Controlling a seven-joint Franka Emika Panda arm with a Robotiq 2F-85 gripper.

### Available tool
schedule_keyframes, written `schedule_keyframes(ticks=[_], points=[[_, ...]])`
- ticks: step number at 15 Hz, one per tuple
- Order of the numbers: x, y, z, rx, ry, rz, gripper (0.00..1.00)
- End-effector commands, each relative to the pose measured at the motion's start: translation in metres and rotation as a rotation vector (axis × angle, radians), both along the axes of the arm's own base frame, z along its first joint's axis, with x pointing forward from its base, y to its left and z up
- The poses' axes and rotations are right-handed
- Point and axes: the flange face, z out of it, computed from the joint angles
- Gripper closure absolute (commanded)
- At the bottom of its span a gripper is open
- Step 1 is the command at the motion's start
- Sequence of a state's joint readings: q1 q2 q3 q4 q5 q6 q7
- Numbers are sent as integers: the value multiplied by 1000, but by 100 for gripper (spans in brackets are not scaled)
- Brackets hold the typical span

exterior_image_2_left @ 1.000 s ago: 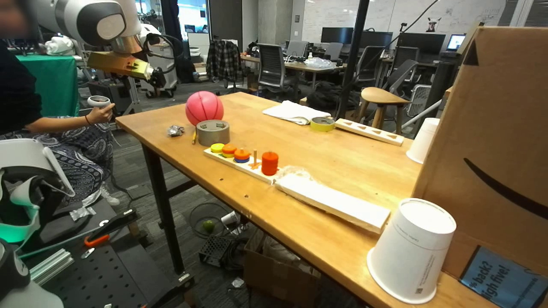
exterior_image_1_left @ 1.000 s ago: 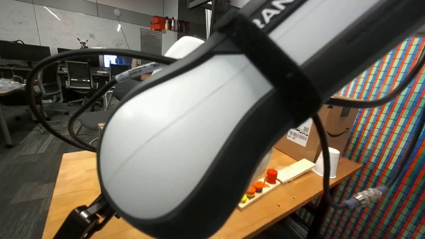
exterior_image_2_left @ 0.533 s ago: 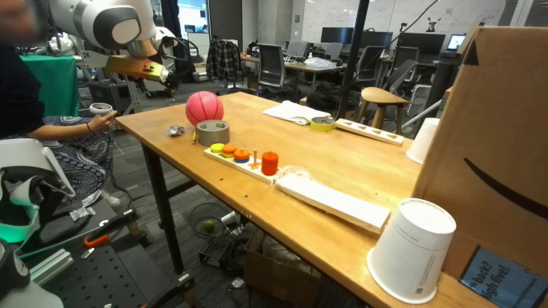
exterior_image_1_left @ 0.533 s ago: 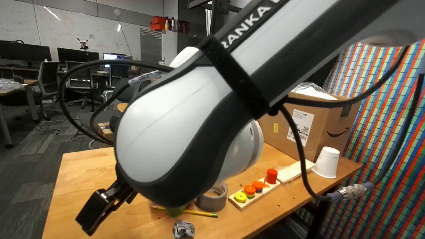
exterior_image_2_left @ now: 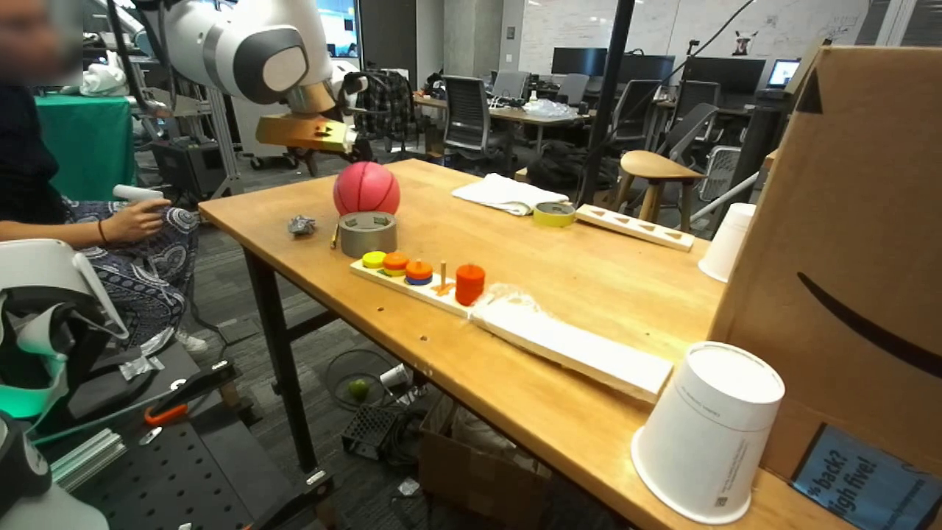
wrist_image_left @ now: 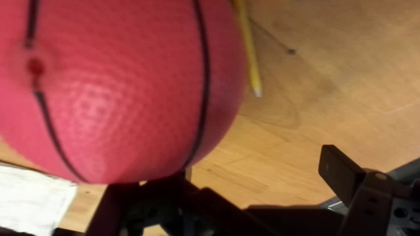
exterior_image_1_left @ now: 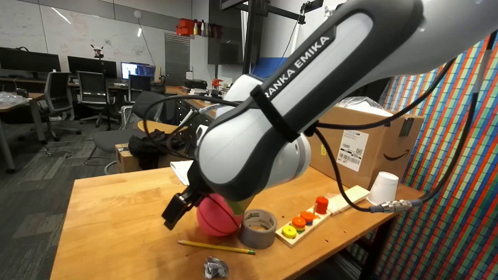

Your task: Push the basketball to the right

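Observation:
The basketball (exterior_image_1_left: 218, 217), pinkish-red with dark seams, sits on the wooden table against or right beside the grey tape roll (exterior_image_1_left: 258, 229). It also shows in an exterior view (exterior_image_2_left: 366, 189) and fills the upper left of the wrist view (wrist_image_left: 131, 98). My gripper (wrist_image_left: 257, 165) is open, with bare table between its fingers. One finger is partly hidden behind the ball's lower edge; the other (wrist_image_left: 341, 173) stands clear at right. The ball is not between the fingers. In an exterior view a black finger (exterior_image_1_left: 175, 212) shows left of the ball, whose top is hidden by the wrist.
A pencil (exterior_image_1_left: 216, 247) and crumpled foil (exterior_image_1_left: 216, 268) lie near the ball. A stacking toy (exterior_image_1_left: 303, 225) stands beyond the tape. A white cloth (exterior_image_2_left: 508, 193), yellow tape (exterior_image_2_left: 553, 214), white cups (exterior_image_2_left: 710, 434) and a cardboard box (exterior_image_1_left: 369, 147) are farther along. A person sits beside the table.
The arm has moved rightward in both exterior views. The ball has shifted slightly right in an exterior view. The grey tape roll and stacking toy have shifted slightly too.

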State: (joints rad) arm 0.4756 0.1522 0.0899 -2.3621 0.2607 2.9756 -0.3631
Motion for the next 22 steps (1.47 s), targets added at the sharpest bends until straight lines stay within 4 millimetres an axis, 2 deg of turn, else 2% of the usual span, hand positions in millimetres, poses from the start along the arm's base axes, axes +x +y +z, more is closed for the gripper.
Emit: schedule_keyframes(ticks=[1, 4, 7, 9, 10, 11, 12, 13, 14, 16, 20, 22], points=[[30, -96, 13, -96, -84, -86, 0], [52, -183, 37, -203, -193, -132, 0], [61, -261, 81, -303, -320, -163, 0], [56, -297, 111, -352, -404, -172, 0], [52, -309, 125, -374, -446, -172, 0], [39, -316, 139, -390, -481, -163, 0], [28, -318, 151, -408, -506, -166, 0], [11, -312, 152, -417, -508, -167, 0], [-4, -304, 150, -423, -511, -164, 0], [-33, -284, 133, -428, -480, -163, 0], [-88, -239, 73, -440, -358, -187, 0], [-109, -222, 45, -433, -296, -203, 0]])
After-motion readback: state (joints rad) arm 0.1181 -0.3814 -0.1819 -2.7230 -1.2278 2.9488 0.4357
